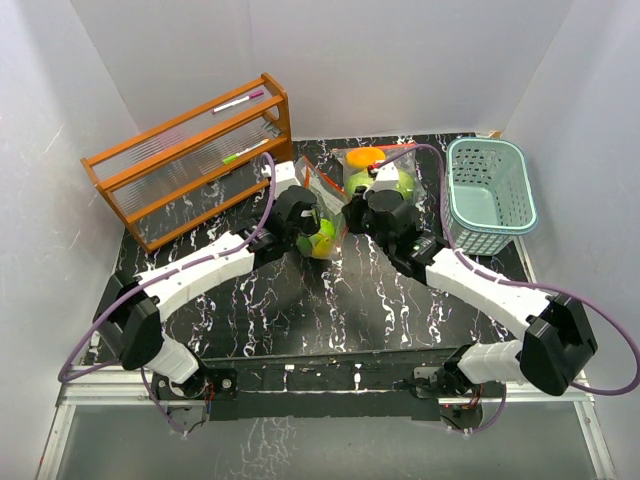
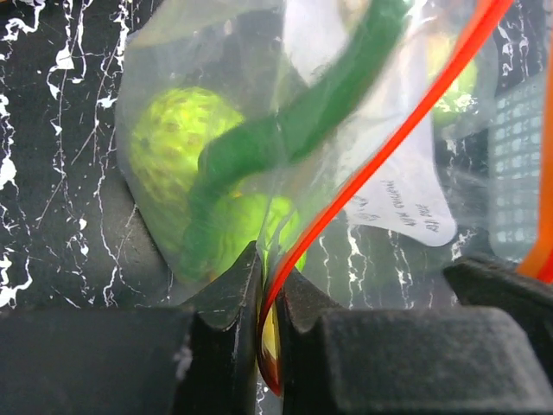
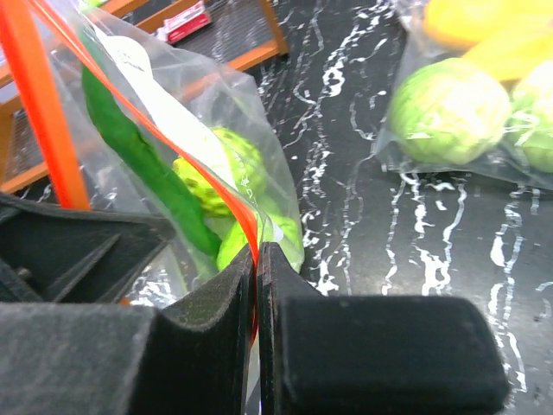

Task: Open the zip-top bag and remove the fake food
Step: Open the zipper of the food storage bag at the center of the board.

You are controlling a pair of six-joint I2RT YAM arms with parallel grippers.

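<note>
Two robot arms meet above the middle of a black, white-veined surface [image 1: 300,310]. Both grip the same clear zip-top bag [image 3: 216,104].

The left fingers [image 2: 252,290] are pressed together and pinch the bag's orange zip strip [image 2: 397,138] along its top edge. The right fingers [image 3: 248,285] are also squeezed tight, pinching the same orange-edged rim from the other side.

The fake food [image 1: 318,238] is inside this bag, just above the centre of the overhead view, between the two wrists. Through the plastic I can make out a bumpy lime-green ball [image 2: 177,138], more lime green beneath it, and a long dark-green piece [image 2: 294,130]. A white printed label [image 2: 406,199] sits on the bag's side.

A second clear bag [image 1: 378,172] lies toward the upper centre of the overhead view, near the first. It holds a pale-green cabbage-like ball [image 3: 445,108], yellow pieces [image 3: 484,26] and an orange piece [image 1: 365,157].

A pale-teal slotted basket [image 1: 455,190] stands at the upper right. At the upper left, a wooden rack [image 1: 150,225] holds a pink marker [image 1: 240,100] and a green marker [image 1: 243,153].
</note>
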